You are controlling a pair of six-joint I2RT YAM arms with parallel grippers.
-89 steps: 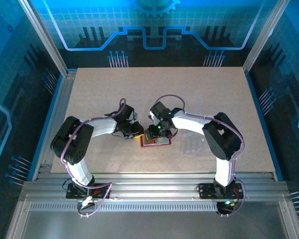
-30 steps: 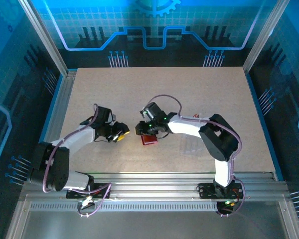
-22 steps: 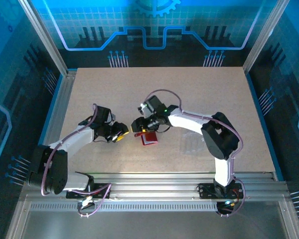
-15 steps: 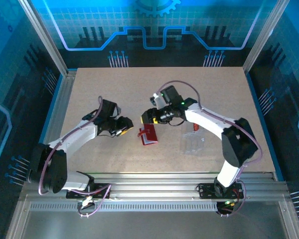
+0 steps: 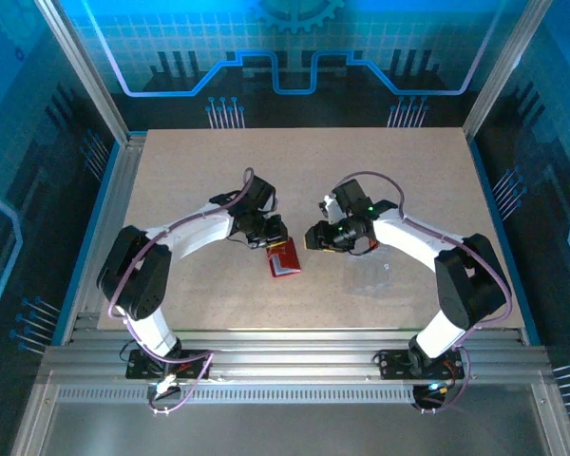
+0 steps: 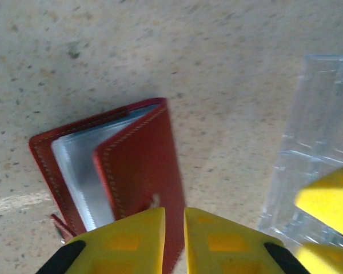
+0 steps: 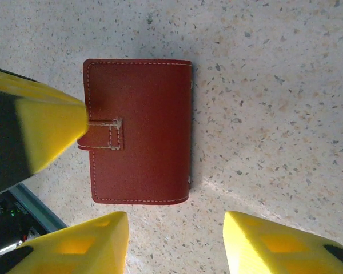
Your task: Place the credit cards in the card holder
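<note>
The red card holder (image 5: 286, 260) lies on the table between both arms. In the left wrist view the card holder (image 6: 143, 160) is slightly ajar, with silvery pockets showing under its cover. My left gripper (image 5: 275, 239) (image 6: 174, 220) hovers at the cover's edge, its jaws a thin slit apart with red cover behind the slit. I cannot tell whether it pinches anything. My right gripper (image 5: 313, 237) (image 7: 174, 237) stands open just right of the card holder (image 7: 143, 125), nothing between its fingers. A left finger (image 7: 46, 123) reaches the clasp tab (image 7: 106, 134). The credit cards are hidden.
A clear plastic tray (image 5: 370, 275) (image 6: 320, 154) lies right of the card holder, partly under the right arm. A yellow right finger (image 6: 326, 200) shows over it. Bare tabletop (image 5: 266, 171) stretches behind, metal rails (image 5: 285, 342) along the near edge.
My left arm has swung right onto the card holder and its jaws have narrowed. My right gripper has pulled off the card holder to its right side.
</note>
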